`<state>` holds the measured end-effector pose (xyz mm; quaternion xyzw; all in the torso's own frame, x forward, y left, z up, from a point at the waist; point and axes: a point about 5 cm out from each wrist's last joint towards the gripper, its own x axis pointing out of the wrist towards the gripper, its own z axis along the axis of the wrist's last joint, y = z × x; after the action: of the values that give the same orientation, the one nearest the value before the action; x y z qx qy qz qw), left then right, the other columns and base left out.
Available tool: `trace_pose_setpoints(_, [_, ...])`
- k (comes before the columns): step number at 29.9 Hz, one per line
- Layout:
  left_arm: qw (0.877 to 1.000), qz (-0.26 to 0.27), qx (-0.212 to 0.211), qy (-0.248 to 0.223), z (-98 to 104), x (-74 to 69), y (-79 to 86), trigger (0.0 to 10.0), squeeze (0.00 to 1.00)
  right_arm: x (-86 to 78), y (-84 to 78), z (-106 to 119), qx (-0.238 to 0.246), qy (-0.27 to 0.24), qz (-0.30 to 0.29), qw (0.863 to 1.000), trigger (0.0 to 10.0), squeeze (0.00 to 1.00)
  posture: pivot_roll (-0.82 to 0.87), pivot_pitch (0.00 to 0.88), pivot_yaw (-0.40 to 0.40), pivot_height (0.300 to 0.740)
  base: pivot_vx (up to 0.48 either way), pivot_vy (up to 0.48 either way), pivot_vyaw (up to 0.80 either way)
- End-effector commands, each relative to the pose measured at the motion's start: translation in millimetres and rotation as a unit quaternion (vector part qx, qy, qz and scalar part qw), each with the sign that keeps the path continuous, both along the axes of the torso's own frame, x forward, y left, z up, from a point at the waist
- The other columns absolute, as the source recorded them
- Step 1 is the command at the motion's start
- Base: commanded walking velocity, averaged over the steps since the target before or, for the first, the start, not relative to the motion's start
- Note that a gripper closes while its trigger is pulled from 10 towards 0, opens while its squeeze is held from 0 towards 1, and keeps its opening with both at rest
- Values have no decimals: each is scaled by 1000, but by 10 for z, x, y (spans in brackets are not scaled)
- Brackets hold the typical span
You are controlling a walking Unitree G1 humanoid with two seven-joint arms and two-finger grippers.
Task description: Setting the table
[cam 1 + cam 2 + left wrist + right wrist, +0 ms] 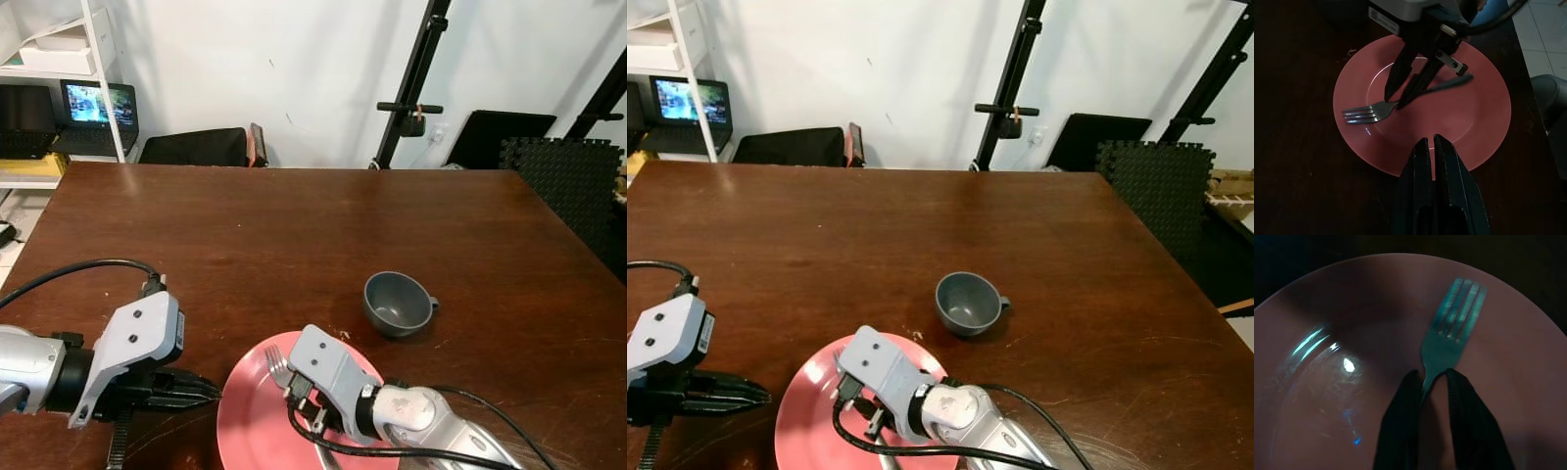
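Fork [1369, 111] lies with its neck between our right gripper's open fingers, on the pink plate [1484, 122] at the near edge. Tines point far-left, handle back toward us. Left gripper [1431, 147], fingers together, hovers at the plate's left rim. Cup [397, 302] waits far-right.

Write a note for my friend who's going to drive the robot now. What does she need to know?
Right tool: open around the fork's neck, not gripping it yet, tines over the pink plate.
Left tool: fingers together, holding nothing, just off the plate's rim on the robot's left.
Things: the plate sits at the near edge of the brown table; the grey cup stands upright beyond it, to the right, apart from the plate.
Done: plate and cup are on the table.
Left: grip the fork; it probably should go on the table beside the plate; then let go.
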<state>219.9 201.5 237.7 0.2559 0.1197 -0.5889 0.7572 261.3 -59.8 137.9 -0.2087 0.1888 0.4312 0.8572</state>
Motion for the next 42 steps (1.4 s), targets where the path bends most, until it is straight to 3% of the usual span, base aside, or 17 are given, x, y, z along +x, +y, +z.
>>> trace_pose_setpoints(1, [1000,-10,-5,7,-28,-22,-38,10000,0,-37,-150,-303,-40,73,-39,996,0,0,38,167,-54,740,0,0,0])
trace_pose_setpoints(13, [1000,-6,-8,2,-40,9,-42,10000,0,14,-144,-257,-3,87,-62,994,0,0,39,168,-51,740,0,0,0])
trace_pose_setpoints(15, [1000,-3,-10,-2,-44,21,-48,10000,0,77,-114,-146,44,85,-71,993,0,0,39,167,-51,740,0,0,0])
trace_pose_setpoints(16, [1000,-3,-10,-2,-44,21,-48,10000,0,77,-114,-146,44,85,-71,993,0,0,39,167,-51,740,0,0,0])
trace_pose_setpoints(18, [1000,7,-18,-13,-35,51,-51,10000,0,177,-70,100,122,59,-63,989,0,0,43,167,-48,740,0,0,0])
trace_pose_setpoints(19, [998,34,-37,-29,-6,128,-60,10000,0,287,-96,290,166,17,-75,983,8392,0,46,166,-44,740,0,0,0])
trace_pose_setpoints(20, [997,51,-50,-38,10,172,-68,10000,0,335,-121,359,181,1,-84,980,10000,0,45,166,-43,740,0,0,0])
trace_pose_setpoints(25, [988,107,-92,-61,50,301,-106,10000,0,474,-201,556,239,-33,-123,963,10000,0,47,164,-38,740,0,0,0])
trace_pose_setpoints(26, [983,130,-106,-71,53,346,-126,10000,0,517,-236,676,273,-55,-132,951,10000,0,48,164,-36,740,0,0,0])
trace_pose_setpoints(31, [974,174,-127,-69,41,405,-108,10000,0,571,-310,835,320,-88,-153,931,10000,0,52,165,-23,740,0,0,0])
trace_pose_setpoints(33, [973,181,-127,-70,43,425,-94,10000,0,574,-307,834,319,-90,-150,931,10000,0,54,164,-21,740,0,0,0])
trace_pose_setpoints(36, [969,197,-123,-78,50,481,-73,10000,0,506,-258,761,288,-76,-117,947,10000,0,59,162,-22,740,0,0,0])
trace_pose_setpoints(38, [968,203,-124,-80,56,492,-74,10000,0,332,-184,678,260,-40,-59,963,10000,0,63,160,-24,740,0,0,0])
trace_pose_setpoints(42, [968,204,-124,-78,44,484,-81,10000,0,124,-146,682,245,-20,-4,969,10000,0,59,160,-26,740,0,0,0])
